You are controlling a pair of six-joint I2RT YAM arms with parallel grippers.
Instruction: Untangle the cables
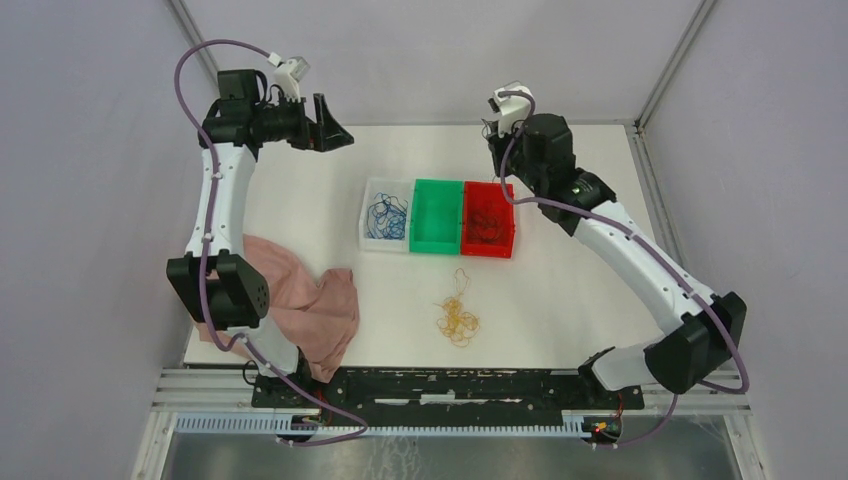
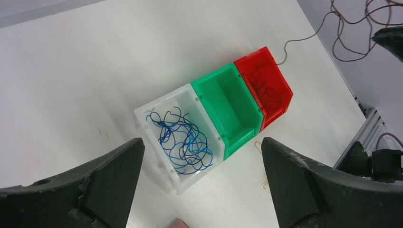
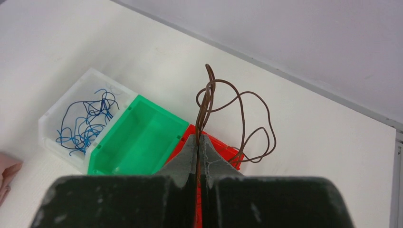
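Note:
The cables lie sorted by colour. Blue cables fill the white bin, dark ones lie in the red bin, and a yellow-orange tangle rests on the table in front of the bins. My right gripper is shut on a brown cable, whose loops hang in the air above the red bin's far end. My left gripper is open and empty, high over the table's back left. The green bin holds nothing.
The three bins stand side by side at the table's middle. A pink cloth lies at the front left, by the left arm's base. The table's right rail and rear frame border the work area.

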